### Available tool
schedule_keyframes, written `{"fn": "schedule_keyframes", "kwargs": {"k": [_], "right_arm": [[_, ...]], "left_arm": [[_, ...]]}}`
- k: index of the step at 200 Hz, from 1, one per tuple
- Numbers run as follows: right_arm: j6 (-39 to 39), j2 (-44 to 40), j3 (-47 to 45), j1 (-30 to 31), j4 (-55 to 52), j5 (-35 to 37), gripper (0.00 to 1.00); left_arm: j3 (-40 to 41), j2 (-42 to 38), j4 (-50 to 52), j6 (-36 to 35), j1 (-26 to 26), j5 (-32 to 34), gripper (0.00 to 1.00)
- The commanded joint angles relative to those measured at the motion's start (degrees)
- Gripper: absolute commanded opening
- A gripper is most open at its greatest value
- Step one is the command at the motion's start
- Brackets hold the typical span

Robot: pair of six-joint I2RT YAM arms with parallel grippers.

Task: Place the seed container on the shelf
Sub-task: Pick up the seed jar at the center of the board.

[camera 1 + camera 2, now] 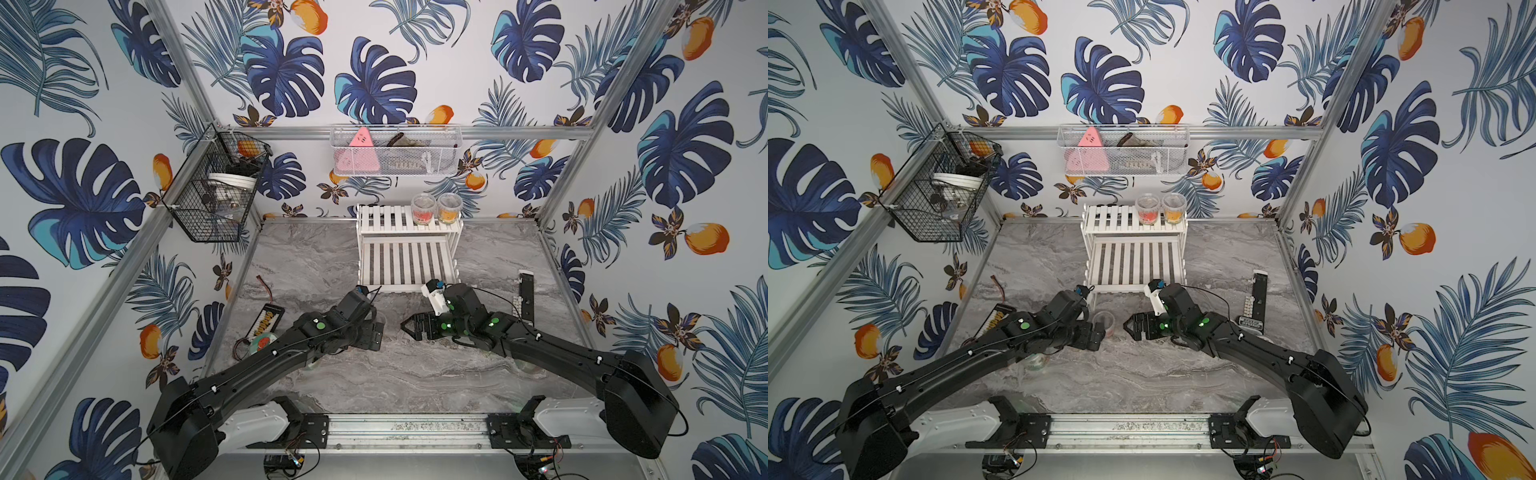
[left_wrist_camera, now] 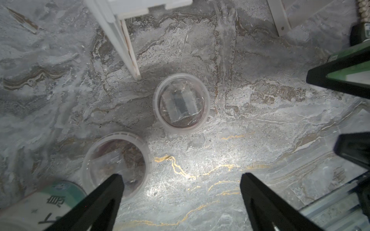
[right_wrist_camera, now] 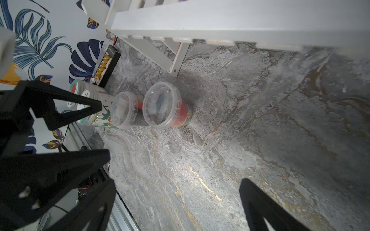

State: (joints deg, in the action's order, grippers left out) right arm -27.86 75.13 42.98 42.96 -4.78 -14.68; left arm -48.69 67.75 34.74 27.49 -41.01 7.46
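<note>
Two clear lidded seed containers stand on the marble table near the shelf's front leg. One point(image 2: 181, 103) point(image 3: 162, 105) point(image 1: 1104, 322) is nearer the leg, the other point(image 2: 116, 160) point(image 3: 124, 109) beside it. My left gripper point(image 2: 181, 176) point(image 1: 1095, 336) hangs open above them, holding nothing. My right gripper point(image 3: 178, 183) point(image 1: 1128, 326) faces it, also open and empty. The white two-tier shelf point(image 1: 409, 253) point(image 1: 1133, 257) stands at the back. On its upper tier stand two more clear tubs, one with red contents point(image 1: 424, 208) and one with orange contents point(image 1: 449, 206).
A printed green-and-white can point(image 3: 88, 104) point(image 2: 50, 200) stands beside the containers. A black strip with yellow plugs point(image 1: 270, 322) lies at the left and a long black bar point(image 1: 525, 299) at the right. A black wire basket point(image 1: 212, 195) and a white mesh basket point(image 1: 395, 153) hang on the walls.
</note>
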Motion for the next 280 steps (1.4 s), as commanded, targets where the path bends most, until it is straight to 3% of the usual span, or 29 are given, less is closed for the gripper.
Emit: {"fn": "schedule_keyframes", "kwargs": {"k": [1,35,104,148,280], "right_arm": [[-2.7,-0.7,-1.0,-0.1,2.6,3.3,1.0],[-5.6,-3.7,-4.5,-0.1,3.0,7.3,1.0],[-6.0,-3.6,-4.8,-0.1,1.2,5.9,1.0],[-5.8,-3.2,-4.4,-0.1,0.9,6.1,1.0],[-5.8,-3.6,-4.4,-0.1,-0.8,7.7,1.0]], "left_arm": [[-1.5,3.0,-3.1,1.1,-1.8,5.9,0.98],[-3.2,7.8,-6.0,1.1,-2.3,6.6,0.95],[-5.1,14.0,-5.6,4.7,-2.4,9.7,0.96],[-5.2,17.1,-7.6,4.7,-2.4,8.0,0.95],[-5.5,20.2,-9.1,4.3,-2.4,8.3,0.9]]}}
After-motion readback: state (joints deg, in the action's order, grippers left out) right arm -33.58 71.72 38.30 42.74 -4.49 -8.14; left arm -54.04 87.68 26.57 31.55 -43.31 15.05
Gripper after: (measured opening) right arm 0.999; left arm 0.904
